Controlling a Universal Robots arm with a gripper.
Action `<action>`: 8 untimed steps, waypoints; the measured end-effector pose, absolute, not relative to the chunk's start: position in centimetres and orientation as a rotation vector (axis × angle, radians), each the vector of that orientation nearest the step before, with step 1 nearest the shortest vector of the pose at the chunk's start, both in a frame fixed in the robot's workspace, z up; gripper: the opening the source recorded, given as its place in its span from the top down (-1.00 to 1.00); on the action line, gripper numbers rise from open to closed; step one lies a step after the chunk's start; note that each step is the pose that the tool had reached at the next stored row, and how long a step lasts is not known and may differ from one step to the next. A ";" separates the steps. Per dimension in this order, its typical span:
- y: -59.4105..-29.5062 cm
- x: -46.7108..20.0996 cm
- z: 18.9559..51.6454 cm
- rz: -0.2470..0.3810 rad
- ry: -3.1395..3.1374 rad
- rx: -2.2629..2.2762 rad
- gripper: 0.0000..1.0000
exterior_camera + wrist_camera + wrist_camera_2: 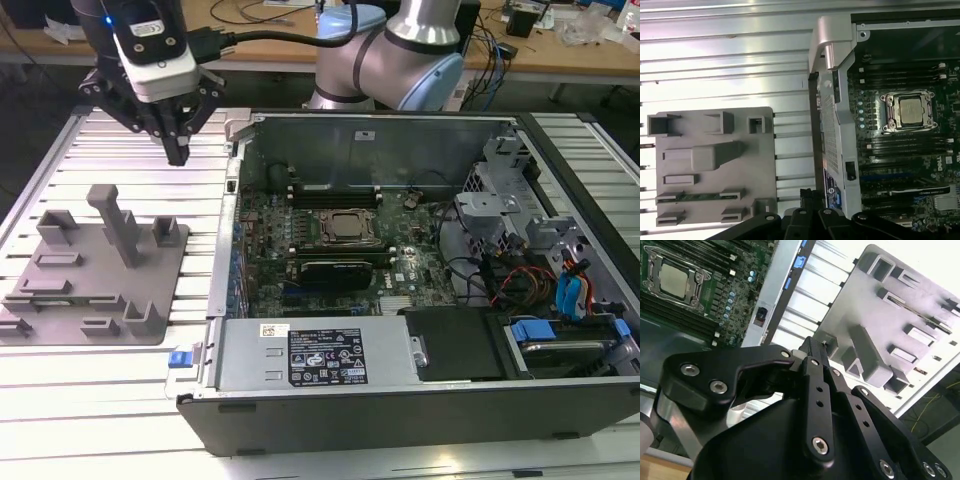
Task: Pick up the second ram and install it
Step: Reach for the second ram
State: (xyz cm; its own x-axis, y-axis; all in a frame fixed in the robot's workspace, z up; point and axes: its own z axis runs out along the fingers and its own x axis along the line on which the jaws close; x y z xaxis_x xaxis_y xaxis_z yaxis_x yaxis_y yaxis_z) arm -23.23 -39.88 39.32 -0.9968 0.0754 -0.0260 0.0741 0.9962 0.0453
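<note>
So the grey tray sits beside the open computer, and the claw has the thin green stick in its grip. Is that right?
Not quite. The gripper holds nothing: the first wrist view shows the thin green stick lying in a slot of the grey tray. The tray does sit beside the open computer.

The claw [179, 150] is hanging in open air above the slatted desk [100, 385], with nothing touching it. Nearer the camera, the grey tray [95, 288] is pushing up its tall post [120, 225] and low blocks [168, 232]. On the exterior view's right, the side wall [228, 230] of the computer case [330, 360] is fencing off the motherboard [268, 215], which is lying open from above.
</note>
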 end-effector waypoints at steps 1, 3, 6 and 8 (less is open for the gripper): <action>-39.9 -23.4 39.3 0.069 3.111 0.117 0.84; -39.9 -23.8 39.3 0.069 3.111 0.117 0.84; -39.9 -24.6 39.3 0.069 3.111 0.116 0.84; -39.9 -24.8 39.3 0.069 3.111 0.116 0.84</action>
State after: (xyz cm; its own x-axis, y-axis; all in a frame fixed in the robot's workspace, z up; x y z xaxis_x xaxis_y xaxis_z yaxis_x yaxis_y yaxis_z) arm -24.81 -39.89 39.32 -0.9968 0.0752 -0.0264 0.0740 0.9962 0.0453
